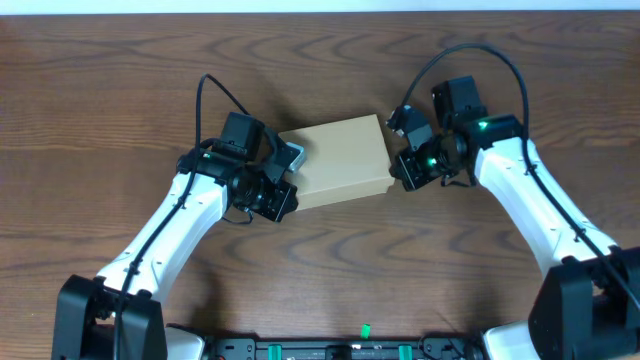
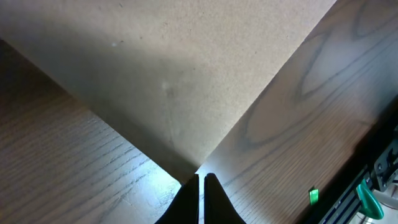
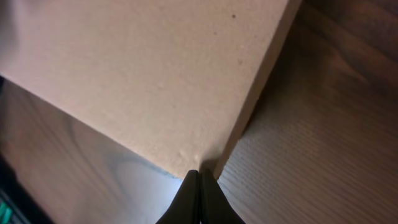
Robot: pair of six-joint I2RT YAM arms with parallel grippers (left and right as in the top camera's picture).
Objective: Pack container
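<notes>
Flanking the container (image 1: pixel 338 160) at the centre of the frame, the two arms are meeting it from opposite ends on the dark wooden table (image 1: pixel 120 80). The tan box is lying flat and slightly askew with its flap lid down, so nothing of its inside is showing. The left gripper (image 2: pixel 199 190), fingers pressed together and holding nothing, is pointing its tips at the box's lower-left corner, touching it or just short of it. The right gripper (image 3: pixel 200 185), likewise pressed together and empty, is nosing against the corner at the box's lower right. Closed fingers are serving as blunt pushers here rather than pincers — the likely purpose is steadying or squaring the box between two points, or pressing the lid home. With the lid down and no loose items visible, the packing is looking close to finished — though whether the flap is fully tucked cannot be told.
</notes>
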